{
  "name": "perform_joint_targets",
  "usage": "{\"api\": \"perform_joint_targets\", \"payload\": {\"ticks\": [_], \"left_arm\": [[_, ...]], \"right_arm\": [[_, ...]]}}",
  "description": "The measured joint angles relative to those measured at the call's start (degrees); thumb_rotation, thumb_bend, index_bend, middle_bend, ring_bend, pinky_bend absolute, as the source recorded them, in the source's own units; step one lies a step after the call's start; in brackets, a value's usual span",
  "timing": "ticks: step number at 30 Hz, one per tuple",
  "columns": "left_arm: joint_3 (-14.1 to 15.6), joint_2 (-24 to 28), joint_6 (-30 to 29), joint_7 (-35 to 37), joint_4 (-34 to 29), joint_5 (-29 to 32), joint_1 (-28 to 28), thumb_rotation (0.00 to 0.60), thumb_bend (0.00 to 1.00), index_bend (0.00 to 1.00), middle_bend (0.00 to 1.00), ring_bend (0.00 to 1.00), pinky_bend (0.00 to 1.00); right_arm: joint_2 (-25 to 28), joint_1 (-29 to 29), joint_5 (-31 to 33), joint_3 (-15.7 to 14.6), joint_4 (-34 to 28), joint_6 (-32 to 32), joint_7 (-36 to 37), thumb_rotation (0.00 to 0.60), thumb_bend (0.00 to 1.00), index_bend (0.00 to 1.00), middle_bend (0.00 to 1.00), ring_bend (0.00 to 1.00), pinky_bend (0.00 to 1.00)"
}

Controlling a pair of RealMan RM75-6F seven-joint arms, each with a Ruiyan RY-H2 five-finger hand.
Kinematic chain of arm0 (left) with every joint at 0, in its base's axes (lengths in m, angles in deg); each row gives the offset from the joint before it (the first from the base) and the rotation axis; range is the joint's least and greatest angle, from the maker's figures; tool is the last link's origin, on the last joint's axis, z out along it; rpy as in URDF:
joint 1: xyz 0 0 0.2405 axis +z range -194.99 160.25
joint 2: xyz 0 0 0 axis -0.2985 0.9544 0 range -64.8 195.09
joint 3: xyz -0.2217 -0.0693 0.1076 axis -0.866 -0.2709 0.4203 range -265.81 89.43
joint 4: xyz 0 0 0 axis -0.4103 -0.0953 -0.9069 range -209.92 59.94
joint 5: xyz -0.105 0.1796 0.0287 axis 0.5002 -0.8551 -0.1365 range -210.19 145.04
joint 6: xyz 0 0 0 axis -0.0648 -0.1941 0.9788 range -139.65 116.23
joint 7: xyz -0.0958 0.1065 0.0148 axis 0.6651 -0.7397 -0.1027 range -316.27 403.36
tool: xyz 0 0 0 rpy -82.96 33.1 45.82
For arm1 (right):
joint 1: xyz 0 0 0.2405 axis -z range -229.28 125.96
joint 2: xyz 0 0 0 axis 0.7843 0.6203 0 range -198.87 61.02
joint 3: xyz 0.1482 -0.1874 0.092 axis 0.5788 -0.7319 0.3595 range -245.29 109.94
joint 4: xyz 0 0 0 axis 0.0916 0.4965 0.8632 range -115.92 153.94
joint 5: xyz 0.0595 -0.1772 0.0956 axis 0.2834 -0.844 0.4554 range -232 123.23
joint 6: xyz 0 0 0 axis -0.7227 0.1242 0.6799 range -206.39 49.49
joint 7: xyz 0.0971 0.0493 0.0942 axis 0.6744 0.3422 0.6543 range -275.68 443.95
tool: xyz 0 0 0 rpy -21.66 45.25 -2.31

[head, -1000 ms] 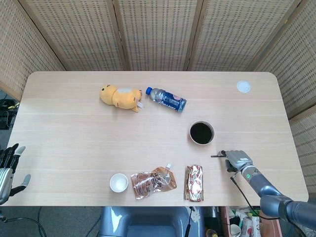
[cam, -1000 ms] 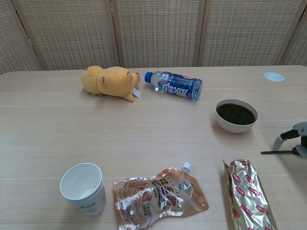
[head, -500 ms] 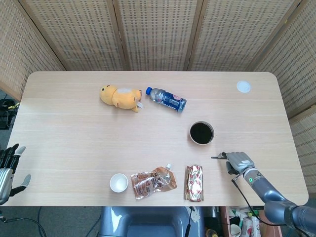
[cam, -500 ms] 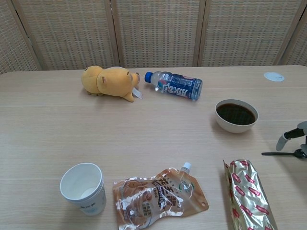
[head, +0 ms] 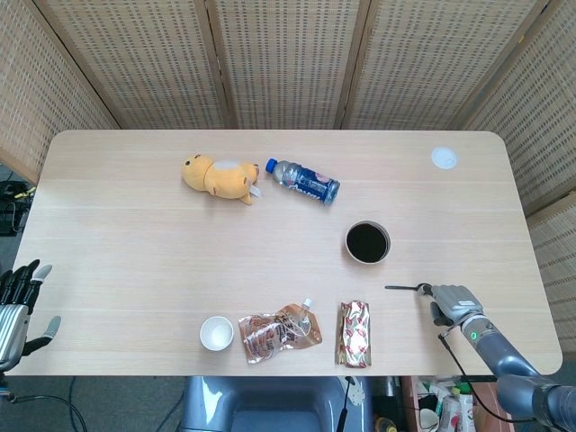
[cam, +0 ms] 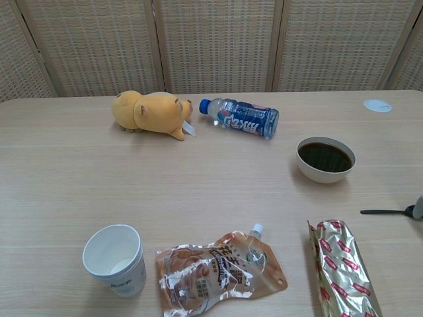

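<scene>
Spanning both views, the table (head: pixel 135 234) is pale wood with folding screens (head: pixel 288 63) behind its far edge. Near that far edge, left of the middle, a yellow plush (head: pixel 218 176) lies on its side, and a bottle (head: pixel 303 181) with a blue cap lies flat just to its right, close but apart. A foil pouch (head: pixel 280 331) with a small spout lies at the near edge around the middle, with a gold and red bar (head: pixel 355 333) just right of it and a white cup (head: pixel 216 332) standing just left of it. A bowl (head: pixel 367 242) of dark liquid stands right of centre. A small white disc (head: pixel 444 157) sits by the far right corner.

The right hand (head: pixel 454 303) rests near the near right corner, fingers curled over the end of a thin black spoon (head: pixel 403 288) that lies flat, its handle pointing left, just nearer than the bowl. The left hand (head: pixel 20 306) hangs off the near left corner, fingers spread, holding nothing.
</scene>
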Motion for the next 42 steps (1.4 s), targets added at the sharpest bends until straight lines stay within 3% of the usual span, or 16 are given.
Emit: {"api": "perform_joint_targets", "payload": {"ticks": [26, 39, 42], "left_arm": [[0.27, 0.08, -0.67, -0.17, -0.05, 0.23, 0.69, 0.6, 0.38, 0.0, 0.0, 0.0, 0.0], [0.33, -0.25, -0.7, 0.66, 0.85, 0.79, 1.13, 0.6, 0.38, 0.0, 0.0, 0.0, 0.0], [0.31, -0.33, -0.58, 0.82, 0.98, 0.78, 1.08, 0.6, 0.38, 0.0, 0.0, 0.0, 0.0]], "right_arm": [[-2.87, 0.2, 1.56, 0.61, 6.7, -3.2, 0.58, 0.6, 1.0, 0.26, 0.96, 1.0, 1.0], [-2.19, -1.57, 2.98, 1.4, 6.01, -2.84, -1.14, 0.6, 1.0, 0.27, 0.95, 1.0, 1.0], [-1.47, -1.75, 3.33, 1.18, 4.84, -2.27, -1.87, 0.6, 1.0, 0.31, 0.92, 1.0, 1.0]]}}
